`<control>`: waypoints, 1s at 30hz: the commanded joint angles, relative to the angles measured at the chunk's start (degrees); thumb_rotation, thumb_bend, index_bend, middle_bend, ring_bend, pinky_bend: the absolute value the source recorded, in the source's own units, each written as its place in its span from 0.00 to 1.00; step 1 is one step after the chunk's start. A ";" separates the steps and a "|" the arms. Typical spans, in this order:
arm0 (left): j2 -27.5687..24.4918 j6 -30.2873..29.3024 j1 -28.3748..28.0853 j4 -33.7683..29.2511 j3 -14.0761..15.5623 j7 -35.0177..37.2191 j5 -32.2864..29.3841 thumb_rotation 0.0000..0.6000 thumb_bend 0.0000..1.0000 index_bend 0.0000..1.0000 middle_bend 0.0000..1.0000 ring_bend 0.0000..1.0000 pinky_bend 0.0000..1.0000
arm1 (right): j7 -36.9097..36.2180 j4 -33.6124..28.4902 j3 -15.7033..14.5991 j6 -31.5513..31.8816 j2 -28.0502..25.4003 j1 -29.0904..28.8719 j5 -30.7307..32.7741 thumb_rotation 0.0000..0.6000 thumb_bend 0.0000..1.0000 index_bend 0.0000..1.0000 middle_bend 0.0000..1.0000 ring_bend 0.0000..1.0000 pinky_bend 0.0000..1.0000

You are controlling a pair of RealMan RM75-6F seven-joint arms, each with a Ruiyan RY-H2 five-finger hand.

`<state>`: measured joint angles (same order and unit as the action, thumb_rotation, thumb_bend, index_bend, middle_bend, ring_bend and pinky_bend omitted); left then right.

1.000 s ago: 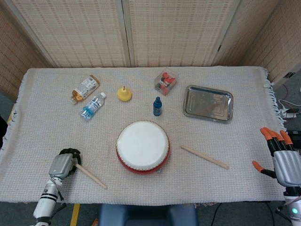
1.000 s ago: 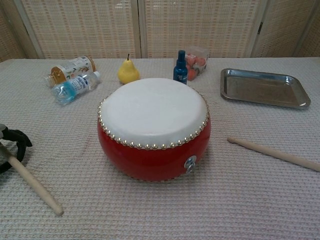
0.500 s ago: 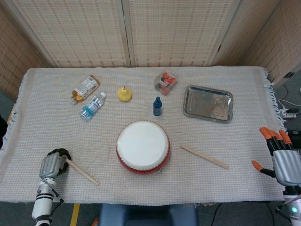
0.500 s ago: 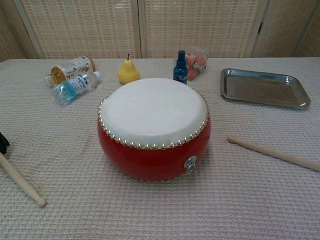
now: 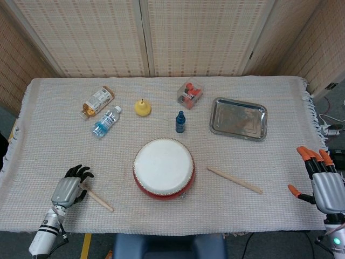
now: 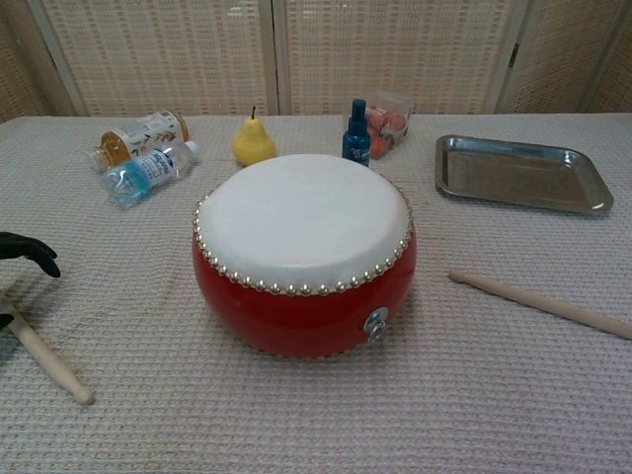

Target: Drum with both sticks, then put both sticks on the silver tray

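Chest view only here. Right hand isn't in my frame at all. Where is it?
Observer: The right hand is over the right edge of the table, fingers spread, holding nothing.
Operator: How about the right stick? It runs out of my frame.
Observer: The whole right stick lies on the cloth between the drum and the right hand, touching neither.
Operator: Left side? I only see black fingertips.
Observer: The left hand sits over the butt of the left stick with its fingers spread. I can't tell whether it grips the stick.
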<state>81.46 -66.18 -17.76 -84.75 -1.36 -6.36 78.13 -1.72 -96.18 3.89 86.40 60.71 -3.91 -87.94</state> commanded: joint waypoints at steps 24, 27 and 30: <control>1.29 2.06 -2.55 5.05 6.67 4.19 11.09 1.00 0.28 0.50 0.19 0.09 0.09 | 0.81 -0.81 -0.27 0.35 0.04 0.43 0.14 1.00 0.17 0.08 0.07 0.00 0.05; 1.56 2.49 -2.59 5.34 6.67 4.68 10.70 1.00 0.30 0.51 0.19 0.09 0.09 | 0.87 -0.96 -0.24 0.46 -0.03 0.49 0.17 1.00 0.17 0.08 0.07 0.00 0.05; 1.59 2.71 -2.68 5.42 6.72 5.08 10.63 1.00 0.32 0.52 0.20 0.10 0.09 | 0.97 -1.04 -0.26 0.40 -0.08 0.48 0.17 1.00 0.17 0.08 0.07 0.00 0.05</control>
<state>83.04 -63.49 -20.44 -79.34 5.35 -1.28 88.77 -0.76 -97.21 3.64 86.79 60.63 -3.43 -87.77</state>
